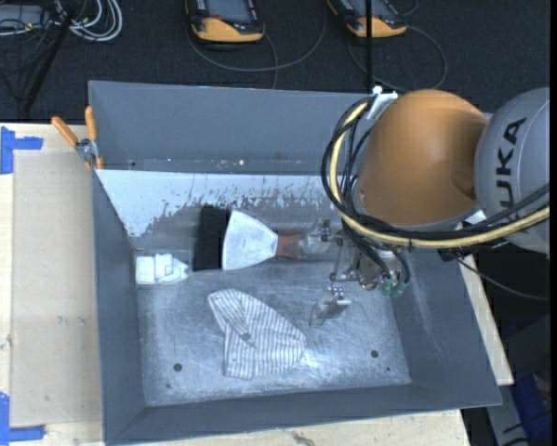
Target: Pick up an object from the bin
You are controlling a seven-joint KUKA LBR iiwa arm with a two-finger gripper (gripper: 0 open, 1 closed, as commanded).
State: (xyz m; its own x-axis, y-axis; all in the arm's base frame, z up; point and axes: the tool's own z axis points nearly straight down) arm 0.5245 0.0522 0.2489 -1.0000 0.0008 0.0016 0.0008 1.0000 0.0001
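My gripper (328, 308) hangs low over the bin floor, right of the middle, under the arm's orange cover. Just to its left lies a crumpled white cloth with fine dark stripes (255, 333), its right edge close to the gripper tip. Behind the cloth lies a hand brush (236, 240) with black bristles on the left, a white body and a clear handle pointing right toward the gripper. Nothing shows in the gripper's grasp.
A small white plastic piece (159, 268) lies by the bin's left wall, left of the brush. The arm and its cables cover the bin's right rear part. Bare floor runs along the front and in the right front corner.
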